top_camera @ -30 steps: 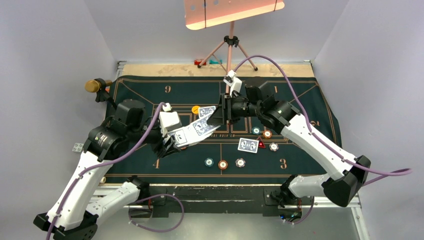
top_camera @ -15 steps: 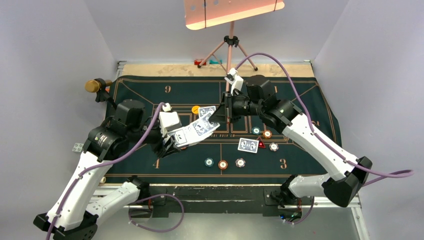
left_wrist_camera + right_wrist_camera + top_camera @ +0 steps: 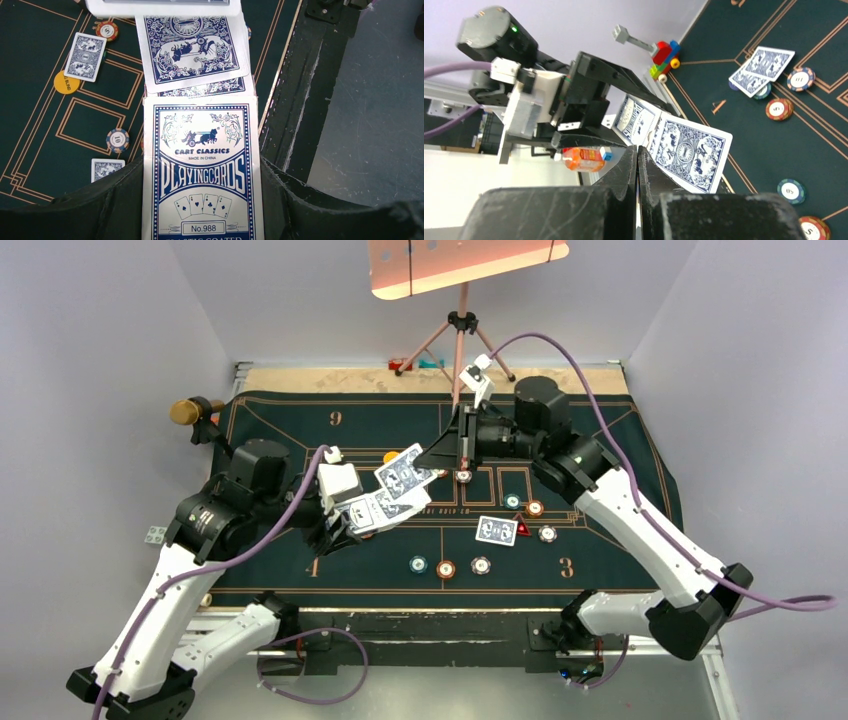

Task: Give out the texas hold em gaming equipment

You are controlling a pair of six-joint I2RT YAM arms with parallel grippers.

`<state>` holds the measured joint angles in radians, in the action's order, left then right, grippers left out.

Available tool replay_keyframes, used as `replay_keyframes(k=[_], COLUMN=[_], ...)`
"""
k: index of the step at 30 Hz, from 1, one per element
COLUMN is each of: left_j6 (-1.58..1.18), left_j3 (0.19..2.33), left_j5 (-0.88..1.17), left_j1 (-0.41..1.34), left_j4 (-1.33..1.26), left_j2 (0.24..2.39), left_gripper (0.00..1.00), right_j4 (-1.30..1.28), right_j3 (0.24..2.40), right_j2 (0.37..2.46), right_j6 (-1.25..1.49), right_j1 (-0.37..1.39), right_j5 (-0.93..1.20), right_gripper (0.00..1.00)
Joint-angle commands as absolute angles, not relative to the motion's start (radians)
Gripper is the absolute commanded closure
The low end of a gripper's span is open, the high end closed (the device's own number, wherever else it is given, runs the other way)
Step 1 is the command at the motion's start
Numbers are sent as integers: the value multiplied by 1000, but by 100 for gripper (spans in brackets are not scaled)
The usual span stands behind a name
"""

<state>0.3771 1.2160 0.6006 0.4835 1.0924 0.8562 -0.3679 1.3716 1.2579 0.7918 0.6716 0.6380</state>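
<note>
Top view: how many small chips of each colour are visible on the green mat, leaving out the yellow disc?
Teal chips: 2
Orange-brown chips: 2
White chips: 2
Chip of unclear colour: 1
Total: 7

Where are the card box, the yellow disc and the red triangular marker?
card box (image 3: 202, 170), left wrist view, middle of its printed front.
yellow disc (image 3: 64, 84), left wrist view, its uncovered lower part.
red triangular marker (image 3: 522, 529), top view, its centre.

Card box (image 3: 200, 180) — base off-frame, seemingly.
</note>
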Motion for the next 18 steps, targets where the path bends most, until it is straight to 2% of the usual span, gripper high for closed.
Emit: replay_keyframes(k=[1,9,18], left_j6=[371,377,382], left_j3=[1243,1244,1258], left_j5=[620,621,629], left_j1=[474,476,475], left_j4=[1045,1060,1069], left_j2=[840,829,829], left_gripper=[100,100,100], right_j4=[-284,-257,-156], right_j3=[1418,1378,1344], right_j2=[1210,1234,1477], right_j6=[852,841,805], right_j1=[620,430,401], right_j5=[687,597,481], right_gripper=[100,100,100])
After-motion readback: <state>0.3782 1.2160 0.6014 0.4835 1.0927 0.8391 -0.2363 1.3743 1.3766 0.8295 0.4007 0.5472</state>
